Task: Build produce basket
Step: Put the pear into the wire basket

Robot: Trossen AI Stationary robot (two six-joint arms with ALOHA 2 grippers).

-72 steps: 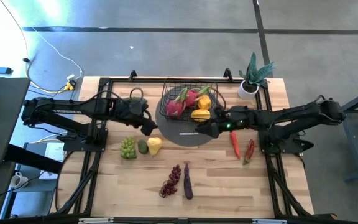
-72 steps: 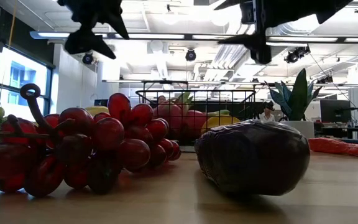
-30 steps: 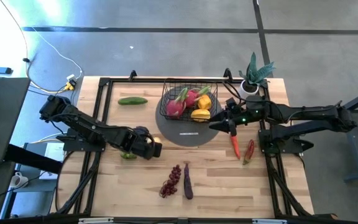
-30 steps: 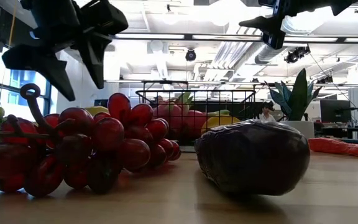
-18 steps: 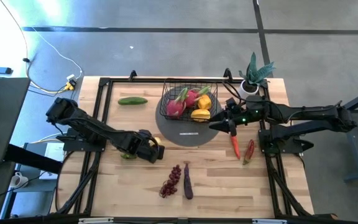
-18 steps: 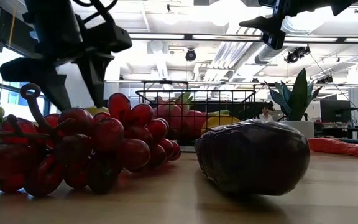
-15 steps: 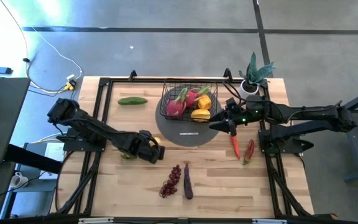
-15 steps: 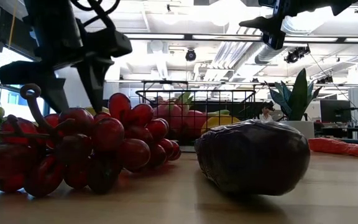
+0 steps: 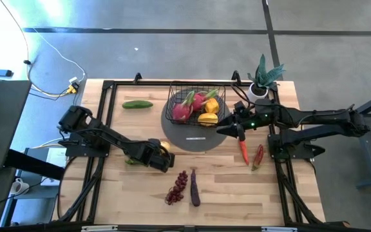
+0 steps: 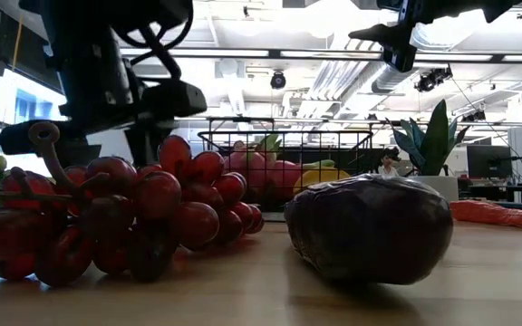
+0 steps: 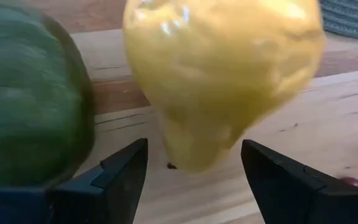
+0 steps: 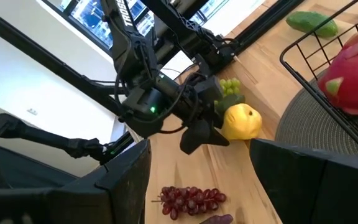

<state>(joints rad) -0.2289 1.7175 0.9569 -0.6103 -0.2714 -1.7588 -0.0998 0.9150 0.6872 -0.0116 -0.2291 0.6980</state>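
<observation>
Closing in on the yellow fruit (image 11: pixel 219 74) with the left gripper (image 9: pixel 161 158), jaws spread wide either side of it, not yet gripping; fruit sitting on the counter (image 9: pixel 237 187) just left of the round grey mat (image 9: pixel 195 140), a dark green fruit (image 11: pixel 30 93) pressed up beside it and green grapes (image 12: pixel 230 86) just beyond. Hovering near the right side of the basket (image 9: pixel 195 93), the right gripper (image 9: pixel 232 129), jaws parted, holding nothing, waiting.

Judging progress at somewhere around a third. Already loaded in the black wire basket on the far part of the mat: a pink dragon fruit (image 9: pixel 181 109), a second pinkish piece and a couple of orange-yellow fruits (image 9: pixel 208 118). Left out on the counter: a cucumber (image 9: pixel 137 104) far left, red grapes (image 9: pixel 178 187) and an eggplant (image 9: pixel 194 187) near the front edge, two red chilies (image 9: pixel 243 149) to the right, plus the cluster under the left gripper.

Looking glossy and pear-shaped, that yellow fruit, plump at one end and tapering toward the fingers, smooth skin catching the light; probably slippery, so a centred squeeze seems wise.
</observation>
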